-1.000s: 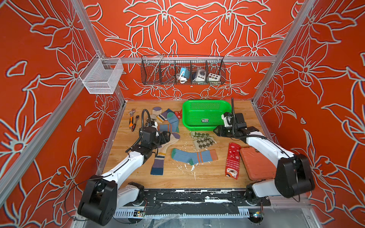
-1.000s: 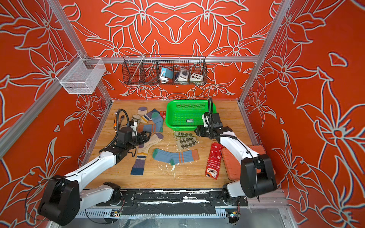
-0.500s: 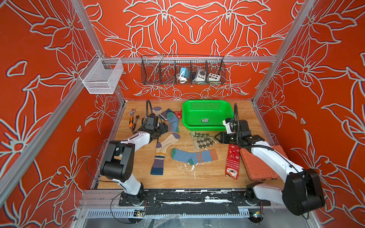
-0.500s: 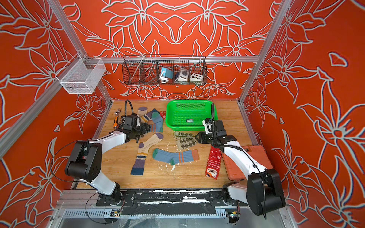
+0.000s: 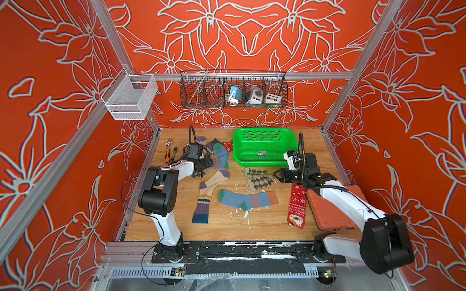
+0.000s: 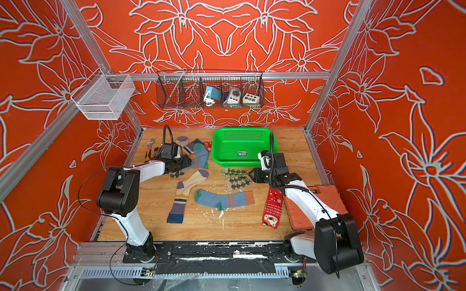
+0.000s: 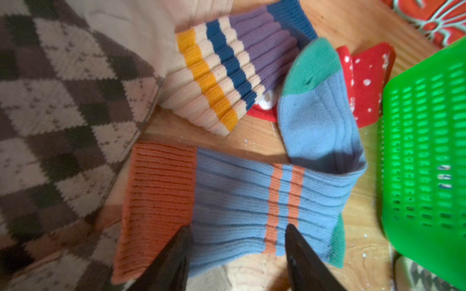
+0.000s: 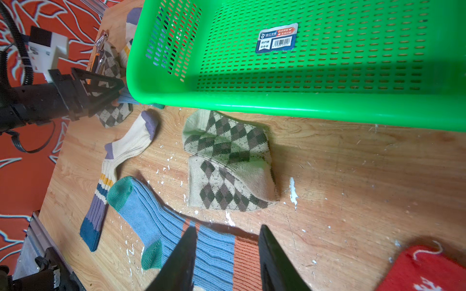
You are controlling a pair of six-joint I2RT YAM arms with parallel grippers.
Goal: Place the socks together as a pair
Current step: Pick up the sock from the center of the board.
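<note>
- The left gripper (image 7: 238, 226) stood open astride the blue sock (image 7: 234, 191) beside the green basket (image 7: 423, 151) — a deep pinch at the stripes would likely hold best.
- The right gripper (image 8: 228, 228), open and empty, hung near the argyle sock (image 8: 227, 161) before that basket.

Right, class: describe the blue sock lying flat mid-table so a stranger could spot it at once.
Find the green basket at the back of the table. In front of it, mid-table, lies the blue ribbed sock. Unlike its folded twin farther back, it lies stretched out alone.
</note>
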